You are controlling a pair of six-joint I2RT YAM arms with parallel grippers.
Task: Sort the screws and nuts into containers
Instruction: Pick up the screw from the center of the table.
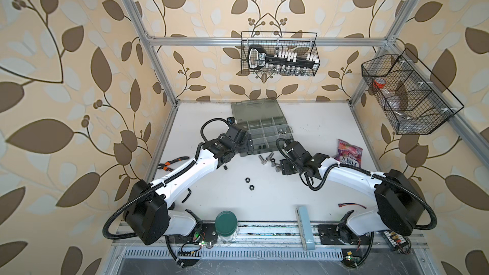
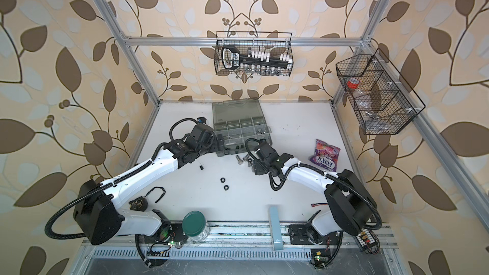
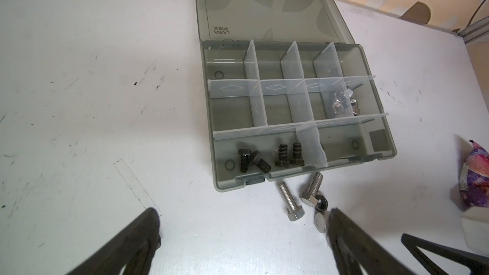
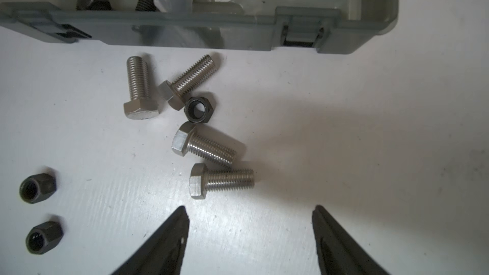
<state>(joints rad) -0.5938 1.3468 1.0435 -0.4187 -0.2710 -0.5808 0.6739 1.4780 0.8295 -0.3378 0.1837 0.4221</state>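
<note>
Beside the case front: we count four silver screws (image 4: pixel 206 146) lying loose on the white table (image 4: pixel 370 154), bunched just outside the organizer case (image 3: pixel 225 183).
Black nut: one black nut (image 4: pixel 199 109) lies flat inside that bunch, against a screw head.
Black nuts: a pair of black nuts (image 4: pixel 37 185) sits close together, apart from the bunch and nearer the arm bases in both top views.
Lid: the lid (image 3: pixel 264 9) is swung open behind the case.
Front compartment: we see four black screws (image 3: pixel 281 153) in the front compartment (image 3: pixel 264 141) on the left arm's side.
End compartment: silver nuts (image 3: pixel 338 106) are piled in the end compartment (image 3: pixel 367 101) of the middle row. We cannot tell whether a screw lies among them.
Left gripper: the left gripper (image 3: pixel 243 215) is released, fingers spread wide with nothing between them, over the table at the case front.
Right gripper: the right gripper (image 4: pixel 250 212) is released and empty, low over the table. The nearest silver screw lies just ahead of its tips.
Right side: a candy bag (image 1: pixel 348 152) lies well apart from the case.
</note>
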